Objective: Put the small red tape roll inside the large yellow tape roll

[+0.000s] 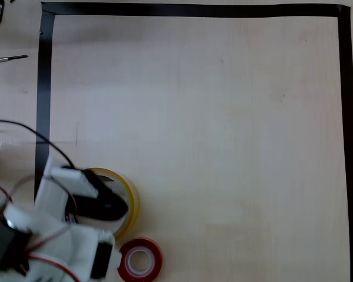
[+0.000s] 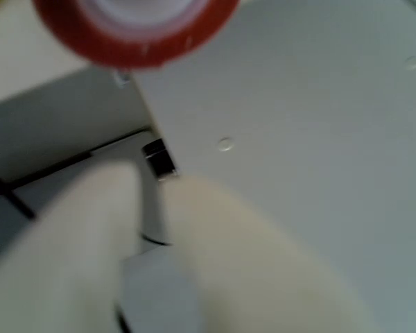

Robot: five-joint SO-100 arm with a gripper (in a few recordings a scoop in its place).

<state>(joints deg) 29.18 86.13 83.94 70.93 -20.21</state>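
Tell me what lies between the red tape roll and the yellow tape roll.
In the overhead view, nothing lies loose between the red tape roll and the yellow tape roll: just a short strip of bare table, with the arm's white body close on its left.

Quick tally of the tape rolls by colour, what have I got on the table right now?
Red tape roll: 1
Yellow tape roll: 1
Total: 2

A pale wooden table (image 1: 223,117) bears the small red tape roll (image 1: 140,258), the large yellow tape roll (image 1: 131,197).
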